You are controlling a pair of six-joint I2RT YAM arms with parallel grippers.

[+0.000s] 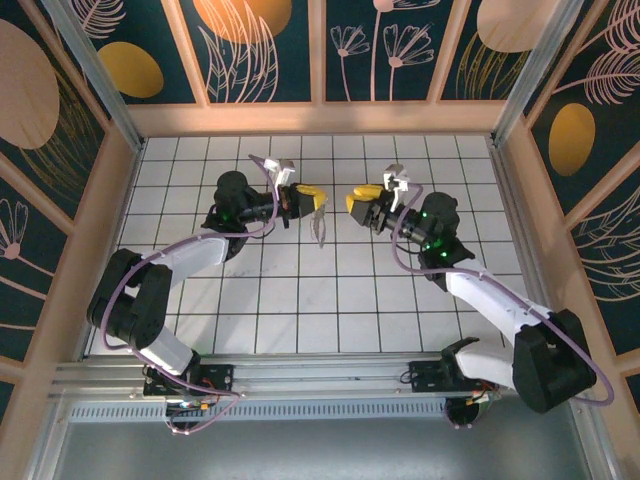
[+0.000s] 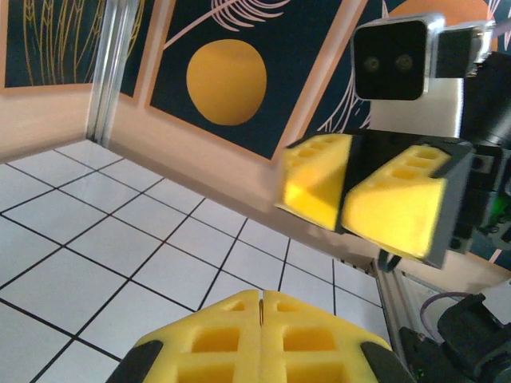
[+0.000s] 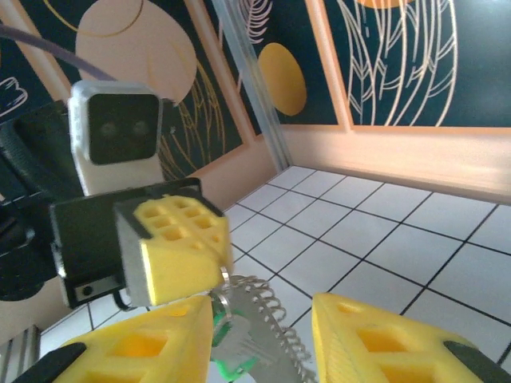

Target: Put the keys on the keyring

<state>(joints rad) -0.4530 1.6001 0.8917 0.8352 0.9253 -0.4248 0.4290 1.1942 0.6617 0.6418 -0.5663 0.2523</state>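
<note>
Above the middle of the table (image 1: 300, 300), nearer its far edge, the left gripper (image 1: 314, 202) is clenched on the jagged keyring (image 3: 263, 319), which dangles in front of the parted, released fingers of the right gripper (image 1: 357, 200), a green key (image 3: 231, 369) at its lower rim

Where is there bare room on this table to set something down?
The near-middle tiles between the left arm and right arm are bare, as are the back corners. It is crowded mid-table, where the left end effector and right end effector face each other, the ring hanging between them.
</note>
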